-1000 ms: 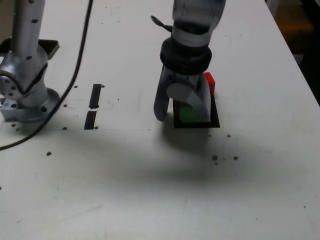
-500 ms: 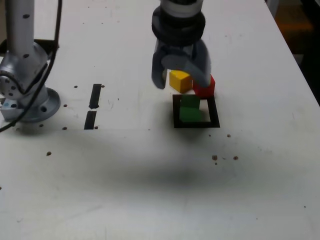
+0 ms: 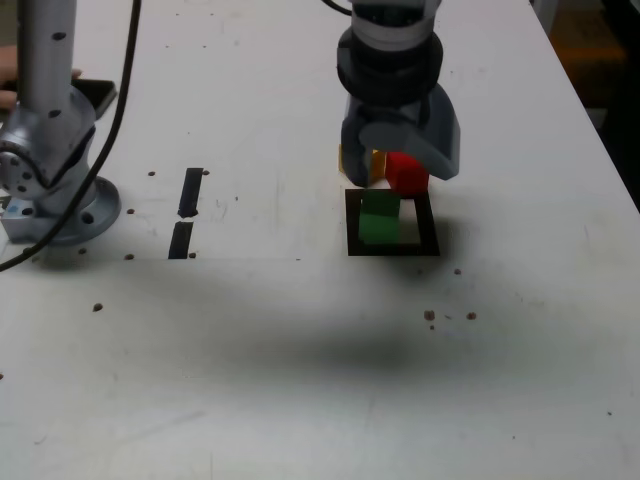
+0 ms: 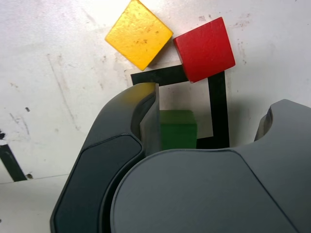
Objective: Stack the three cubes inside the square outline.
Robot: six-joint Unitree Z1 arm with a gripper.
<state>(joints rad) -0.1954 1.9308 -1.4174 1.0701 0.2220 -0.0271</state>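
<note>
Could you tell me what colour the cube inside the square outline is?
Green, clearest in the wrist view.

A broad white tabletop with a matte, scuffed surface fills nearly all of the exterior view, dotted with small dark specks. Two short black tape strips lie end to end toward that view's left. A soft dark shadow spreads across the near middle. At the far right corner, an orange-brown floor shows beyond the table edge

One cube is sitting inside the square outline on the counter; two other cubes are lying side by side just behind the outline.
</note>
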